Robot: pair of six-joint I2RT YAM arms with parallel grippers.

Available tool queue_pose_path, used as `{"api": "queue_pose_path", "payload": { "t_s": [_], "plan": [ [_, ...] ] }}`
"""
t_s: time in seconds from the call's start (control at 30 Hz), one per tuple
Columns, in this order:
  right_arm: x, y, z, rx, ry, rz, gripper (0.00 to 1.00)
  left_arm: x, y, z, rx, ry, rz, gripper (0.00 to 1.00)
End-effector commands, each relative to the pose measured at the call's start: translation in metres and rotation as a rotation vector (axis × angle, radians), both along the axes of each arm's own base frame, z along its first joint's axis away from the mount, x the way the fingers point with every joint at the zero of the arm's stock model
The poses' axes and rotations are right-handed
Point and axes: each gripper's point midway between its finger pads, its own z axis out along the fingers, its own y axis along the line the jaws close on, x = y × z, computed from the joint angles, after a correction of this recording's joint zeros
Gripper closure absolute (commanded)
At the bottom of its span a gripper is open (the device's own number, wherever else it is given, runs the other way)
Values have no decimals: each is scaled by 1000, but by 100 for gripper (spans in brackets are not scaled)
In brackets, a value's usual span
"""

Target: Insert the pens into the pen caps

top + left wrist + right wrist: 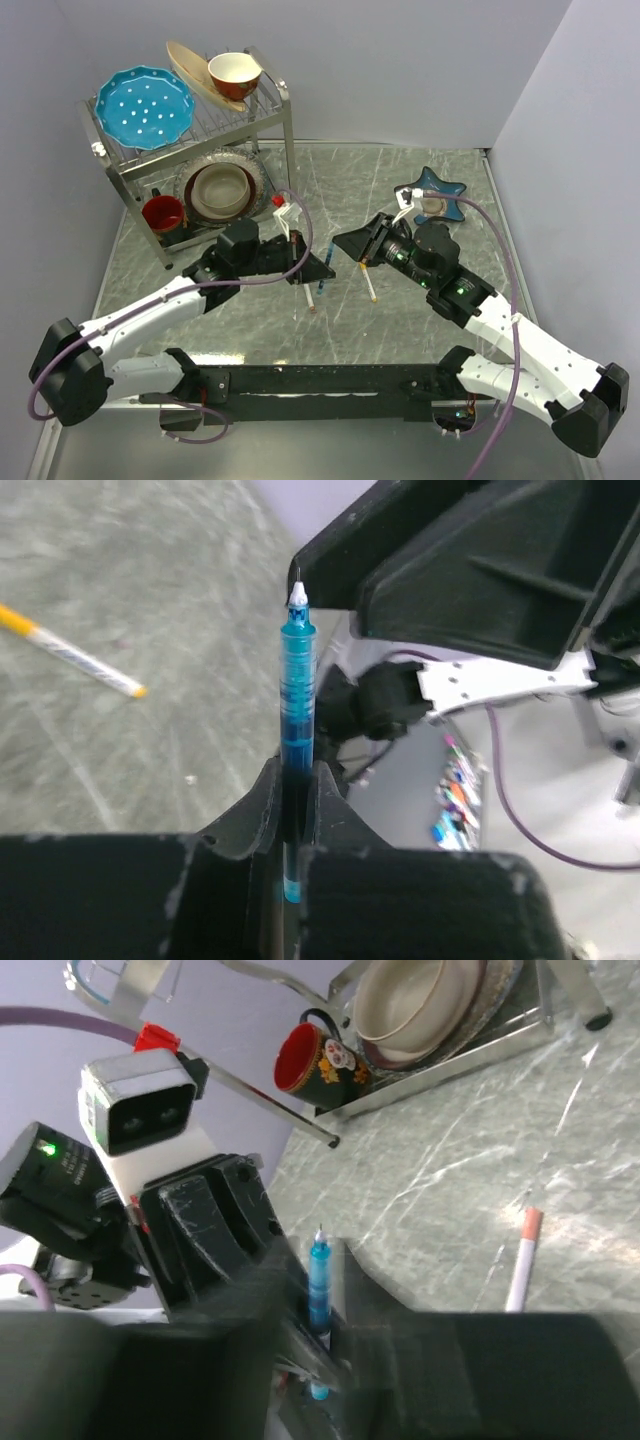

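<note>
A: Step in hand?

B: Reads as a pass of the blue pen between the arms, mid-frame in the top view, above the table. The left gripper has narrow jaws pinched on the lower barrel. In the left wrist view the pen stands upright at centre, tip up.

A: Right gripper?

B: Hard up against the same pen. Its fingers are blurred in the right wrist view, but they stand parted.

A: Doing it well?

B: Left holds firm while moving. Right backs off along its own finger line, not sideways, so the tip isn't knocked. A pinch that low leaves a long free end, so expect pivoting if nudged.

A: The pen's look?

B: Translucent blue barrel, ribbed collar, white nose with a fine dark point. Uncapped, thin and slick.

A: The rest?

B: Two white pens lie flat, just below centre in the top view: an orange-ended pen and a pinkish-red-ended pen. No pen caps found in any view.
</note>
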Motion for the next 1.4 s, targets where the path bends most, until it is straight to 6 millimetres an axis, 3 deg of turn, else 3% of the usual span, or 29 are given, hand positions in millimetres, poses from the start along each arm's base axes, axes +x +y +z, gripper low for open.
{"api": "queue_pose_path", "payload": {
  "t_s": [0.0, 0.07, 0.1, 0.2, 0.23, 0.3, 0.33, 0.37, 0.47, 0.5, 0.57, 0.6, 0.67, 0.7, 0.73, 0.77, 0.8, 0.87, 0.9, 0.97, 1.0, 1.37],
  "plan": [
    [14, -12, 31, -49, -148, -67, 44, 20, 25, 20, 46, -103, 161, 99],
    [28, -23, 29, -107, -162, -137, 39, 28, 39, 29, 65, -160, 227, 99],
    [39, -33, 30, -120, -164, -184, 39, 30, 49, 14, 137, -133, 263, 99],
    [72, -46, 24, -178, -165, -249, 43, 30, 69, 14, 219, -171, 313, 99],
    [89, -46, 5, -224, -121, -264, 45, 32, 75, 14, 242, -184, 346, 99],
    [111, -46, 4, -244, -109, -278, 52, 28, 85, 24, 247, -243, 355, 99],
    [130, -50, -17, -280, -62, -296, 54, 28, 92, 22, 265, -253, 376, 99],
    [139, -47, -15, -277, -61, -289, 55, 25, 98, 28, 256, -286, 392, 99],
    [170, -47, -42, -343, -14, -311, 63, 21, 110, 31, 226, -328, 436, 99],
    [182, -46, -62, -375, 24, -311, 65, 19, 111, 33, 210, -339, 436, 99],
    [200, -48, -69, -380, 44, -319, 67, 7, 109, 43, 161, -387, 386, 99],
    [210, -47, -91, -400, 89, -316, 70, 3, 108, 46, 147, -402, 370, 99],
    [227, -46, -97, -389, 111, -311, 73, -1, 109, 51, 124, -425, 360, 99],
    [234, -42, -120, -406, 151, -289, 75, -2, 109, 52, 120, -425, 359, 99],
    [242, -35, -113, -383, 142, -256, 76, -1, 110, 50, 125, -421, 366, 99],
    [247, -31, -120, -387, 154, -239, 77, 0, 110, 48, 134, -413, 370, 99],
    [251, -28, -142, -410, 199, -222, 78, 1, 111, 48, 138, -411, 372, 99],
    [260, -17, -145, -403, 206, -189, 79, 3, 113, 46, 147, -398, 394, 99],
    [262, -16, -167, -423, 253, -176, 79, 5, 115, 46, 152, -396, 410, 99],
    [270, -10, -171, -420, 264, -156, 80, 4, 118, 50, 144, -413, 419, 99],
    [269, -8, -188, -438, 299, -145, 80, 4, 119, 52, 137, -421, 428, 99],
    [270, 2, -247, -464, 430, -86, 80, 8, 134, 63, 113, -458, 516, 99]
  ]
}}
